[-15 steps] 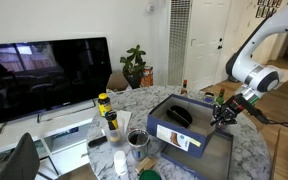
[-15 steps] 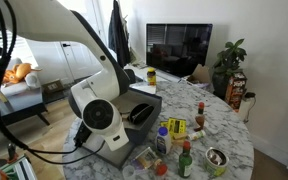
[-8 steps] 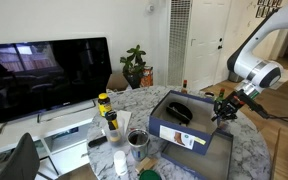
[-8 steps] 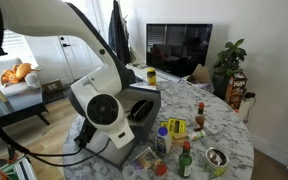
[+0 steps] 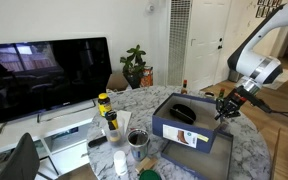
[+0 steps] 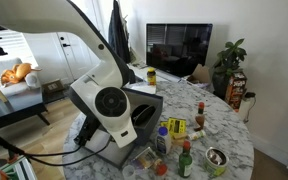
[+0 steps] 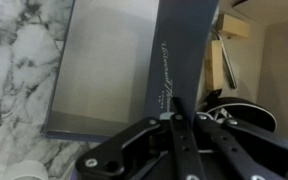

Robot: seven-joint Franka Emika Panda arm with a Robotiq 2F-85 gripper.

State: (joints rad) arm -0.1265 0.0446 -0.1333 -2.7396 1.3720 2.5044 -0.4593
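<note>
Between pincer (image 7: 175, 120) tips: edge of dark box wall (image 7: 184, 50), clamped tight; wall extends ahead.

Box wall (image 7: 184, 50): thin curly writing runs along it in the wrist view. It reads "Universal Thread".
White sticker (image 5: 187, 139) on the side of the blue box (image 5: 167, 129): the print is too small to read.
Yellow label (image 6: 176, 127): the marks are too small to read.

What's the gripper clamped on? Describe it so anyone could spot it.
On the round marble table by the TV, past the bottles, sits an open shoebox. Blue side, white label, black shoe inside, gripper shut on its edge.
</note>
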